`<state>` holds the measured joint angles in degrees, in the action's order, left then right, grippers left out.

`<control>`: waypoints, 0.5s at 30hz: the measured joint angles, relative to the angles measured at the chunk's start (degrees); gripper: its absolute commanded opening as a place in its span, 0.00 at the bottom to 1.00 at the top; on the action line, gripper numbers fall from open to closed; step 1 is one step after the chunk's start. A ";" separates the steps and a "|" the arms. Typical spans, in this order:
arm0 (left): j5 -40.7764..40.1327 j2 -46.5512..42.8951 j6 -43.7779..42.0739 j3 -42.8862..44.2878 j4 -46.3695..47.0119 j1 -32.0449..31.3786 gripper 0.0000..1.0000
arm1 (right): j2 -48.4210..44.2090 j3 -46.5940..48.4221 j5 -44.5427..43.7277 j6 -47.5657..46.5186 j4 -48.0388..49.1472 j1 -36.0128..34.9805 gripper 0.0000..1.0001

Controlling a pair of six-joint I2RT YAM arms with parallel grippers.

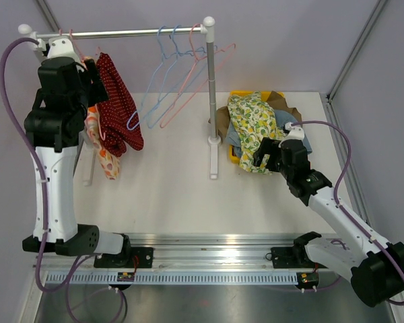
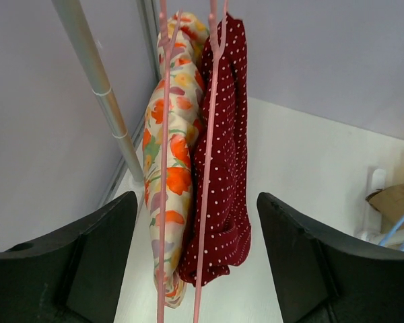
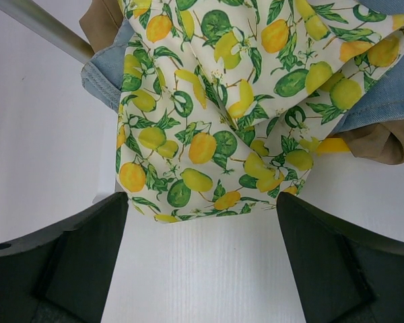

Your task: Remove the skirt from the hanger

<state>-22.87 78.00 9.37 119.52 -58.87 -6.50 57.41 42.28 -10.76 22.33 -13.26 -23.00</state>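
Top view first: the rack's rail point(image 1: 135, 31) runs along the far edge of the table point(image 1: 168, 195). Two skirts hang at the far left corner, a red dotted skirt point(image 1: 119, 108) and a flowery orange skirt point(image 1: 108, 161) just beside it. A few bare hangers point(image 1: 178, 74) sit further along the rail. The left gripper point(image 1: 96, 84) is up high right next to the two skirts, and I can't read its fingers from here. The right gripper point(image 1: 261, 160) is low by the heap of clothes point(image 1: 283, 108) at the far right corner.

Left wrist view: the fingers point(image 2: 94, 256) are spread wide with nothing in them. The red dotted skirt point(image 2: 225, 148) and the flowery one point(image 2: 172, 134) hang side by side, touching, each on a pink hanger point(image 2: 163, 222), right in line with the gap. So I'd say this is the approach step, no grab yet. The next move needs a pick between the two, closing on just one cloth and not the wire, then drawing it down off its hanger.

Right wrist view: these fingers point(image 3: 74, 262) are wide apart too and hold nothing. They hover over a lemon-print cloth point(image 3: 209, 114) lying on top of some denim point(image 3: 101, 74).

No brands, labels or readable writing anywhere that I can spot.
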 measured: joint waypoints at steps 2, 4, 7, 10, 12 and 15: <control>0.96 1.49 0.42 -0.61 -0.17 1.44 0.72 | -0.02 -0.11 0.00 0.00 0.00 0.00 0.99; 2.10 2.45 0.81 -1.51 -0.20 2.56 0.70 | -0.02 -0.24 0.00 0.00 -0.04 0.00 0.99; 3.41 3.19 1.36 -2.05 -0.17 3.65 0.65 | -0.02 -0.35 0.02 0.00 -0.07 0.00 1.00; 4.66 3.67 1.75 -2.05 0.07 4.26 0.58 | -0.02 -0.44 0.07 0.00 -0.04 0.00 0.99; 5.46 3.85 2.03 -2.05 0.31 4.35 0.54 | -0.02 -0.63 0.22 0.00 -0.02 0.00 1.00; 6.29 3.87 2.21 -2.05 0.66 4.33 0.53 | 0.07 -0.90 0.39 0.00 -0.02 0.00 0.99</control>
<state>-16.58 81.87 11.57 117.47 -58.22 -2.17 57.47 41.39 -10.37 22.33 -13.28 -23.00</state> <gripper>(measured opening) 0.542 0.993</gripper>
